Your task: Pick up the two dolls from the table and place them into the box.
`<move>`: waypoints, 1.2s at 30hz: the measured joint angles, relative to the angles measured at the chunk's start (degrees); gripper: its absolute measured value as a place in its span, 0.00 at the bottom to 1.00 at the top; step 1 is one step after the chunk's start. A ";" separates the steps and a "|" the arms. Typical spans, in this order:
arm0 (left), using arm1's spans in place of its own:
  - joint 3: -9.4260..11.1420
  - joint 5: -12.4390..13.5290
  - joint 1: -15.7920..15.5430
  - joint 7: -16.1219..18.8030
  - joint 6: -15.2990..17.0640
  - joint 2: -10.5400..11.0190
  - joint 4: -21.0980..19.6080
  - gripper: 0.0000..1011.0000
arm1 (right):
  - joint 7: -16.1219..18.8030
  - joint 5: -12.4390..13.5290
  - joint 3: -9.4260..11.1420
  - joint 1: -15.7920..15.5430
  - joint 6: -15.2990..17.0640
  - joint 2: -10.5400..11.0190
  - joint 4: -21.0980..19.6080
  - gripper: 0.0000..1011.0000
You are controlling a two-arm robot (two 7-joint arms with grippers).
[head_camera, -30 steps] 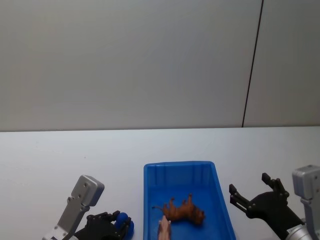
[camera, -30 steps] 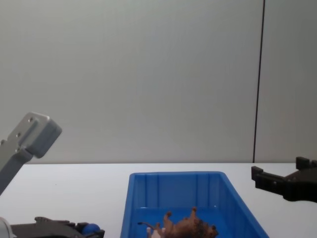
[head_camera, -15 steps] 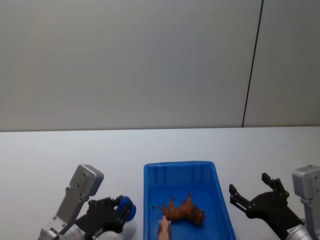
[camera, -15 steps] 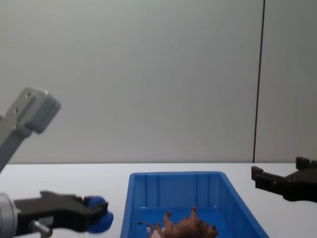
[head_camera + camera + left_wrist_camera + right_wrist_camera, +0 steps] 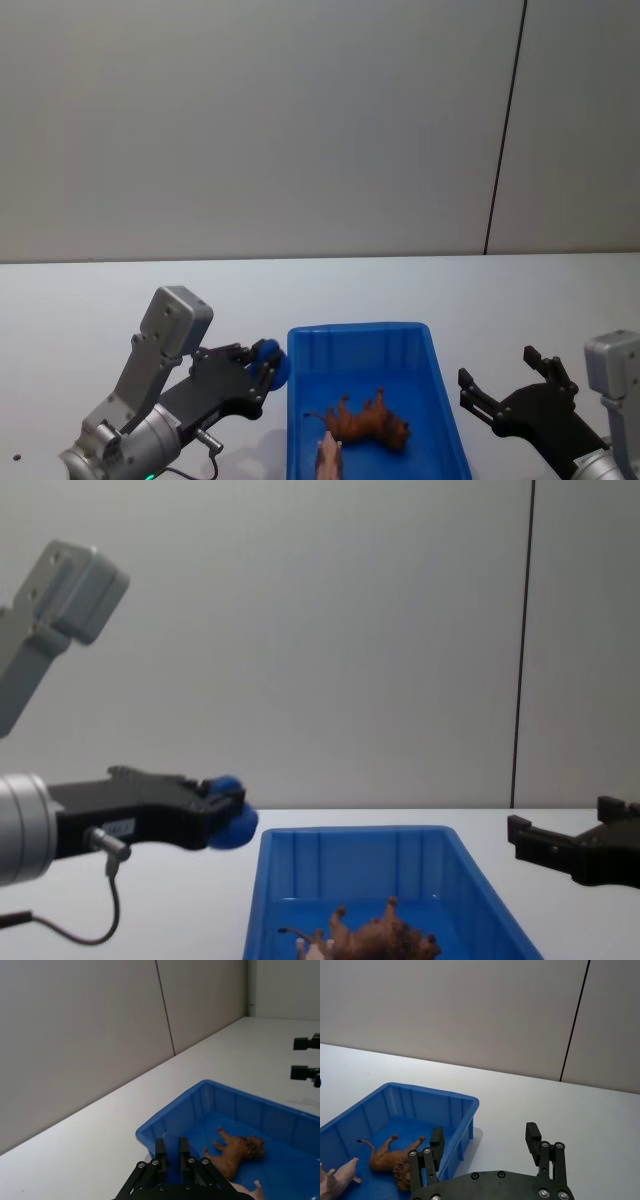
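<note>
I have the left gripper (image 5: 262,368) raised off the table (image 5: 80,310), clenched on a small blue ball (image 5: 232,820) that sits just outside the box's (image 5: 438,380) left far corner, above rim height in the chest view. Its black fingers (image 5: 161,1150) pinch the ball from both sides in the left wrist view. The table to that side is bare white, with open room out to its left edge.

The right gripper (image 5: 512,392) hovers off the box's right side, apart from the rim, its black fingers (image 5: 534,1139) spread wide and holding nothing. A strip of bare table lies between it and the box wall, and more open surface runs toward the far edge.

Both dolls lie inside the box. The reddish-brown doll (image 5: 368,421), shaggy and four-legged, rests on its side on the floor near the middle, legs up toward the far wall. The pale pink doll (image 5: 327,458), smooth and smaller, lies just beside it toward the near left corner, nearly touching; I cannot tell whether they meet. The box is glossy blue plastic, rectangular, with ribbed inner walls and a rolled rim.
</note>
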 joint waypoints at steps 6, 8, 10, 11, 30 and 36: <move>-0.01 -0.53 -0.87 -3.32 -1.88 -0.51 -0.33 0.11 | 0.00 0.00 0.00 0.00 0.00 0.00 0.00 0.99; 0.02 -0.95 -1.17 -4.48 -2.49 -0.73 -0.33 0.11 | 0.00 0.00 0.00 0.00 0.00 0.00 0.00 0.99; 0.11 -1.63 -1.52 -6.25 -3.35 -1.00 -0.20 0.10 | 0.00 0.00 0.00 -0.01 0.00 0.00 0.00 0.99; 0.11 -1.63 -1.52 -6.25 -3.35 -1.00 -0.20 0.12 | 0.00 0.00 0.00 0.00 0.00 0.00 0.00 0.99; 1.35 -5.56 -3.24 -15.06 -6.69 -3.13 1.71 0.75 | 0.00 0.00 0.00 0.00 0.00 0.00 0.00 0.99; 1.50 -5.94 -3.40 -15.88 -7.00 -3.36 1.88 0.91 | 0.00 0.00 0.00 0.00 0.00 0.00 0.00 0.99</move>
